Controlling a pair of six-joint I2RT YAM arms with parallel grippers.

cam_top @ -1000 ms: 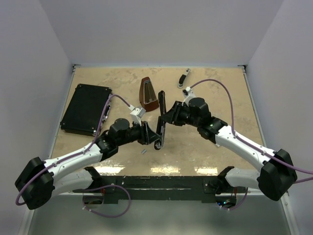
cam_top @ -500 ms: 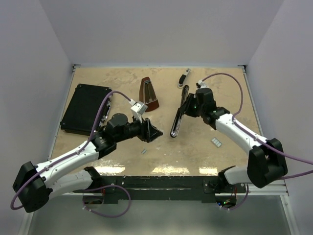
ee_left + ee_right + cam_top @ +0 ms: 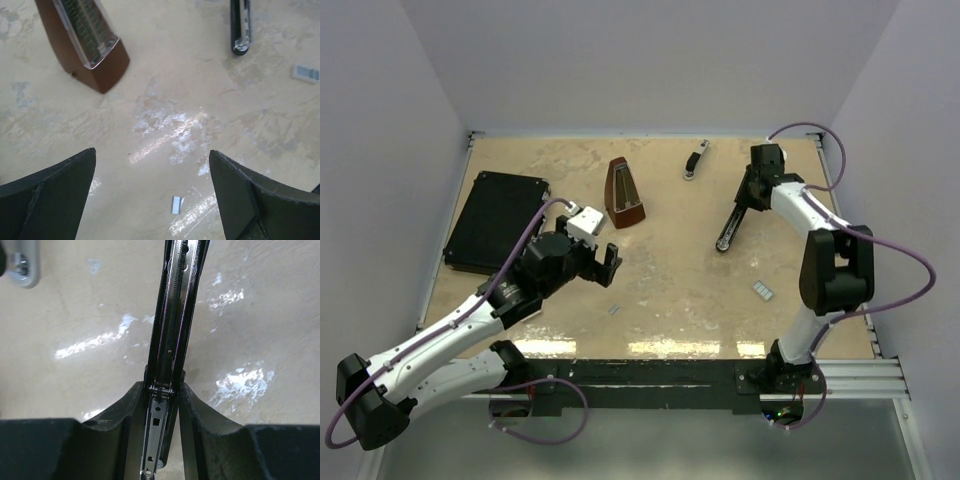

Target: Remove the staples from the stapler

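Observation:
The slim black-and-silver stapler [image 3: 729, 226] is held slanted over the right back of the table, opened out into long thin bars. My right gripper [image 3: 750, 196] is shut on its far end. In the right wrist view both fingers clamp the stapler [image 3: 175, 315] at the hinge, around my right gripper [image 3: 162, 390]. The staples [image 3: 614, 310] are a tiny silvery strip lying alone on the table near the front. My left gripper [image 3: 603, 268] hovers just behind them, wide open and holding nothing. In its wrist view the staples [image 3: 176, 205] lie between and below the tips of my left gripper [image 3: 152, 151].
A brown pyramid metronome [image 3: 624, 193] stands at the back centre. A large flat black case [image 3: 495, 222] lies at the left. A small silver-and-black tool [image 3: 695, 160] lies at the back. A flat white piece with dark dots [image 3: 763, 291] lies at the right front.
My right arm has swung the stapler from the table's middle to the right back. My left gripper has opened wide and drawn back to the left. The staples have not moved.

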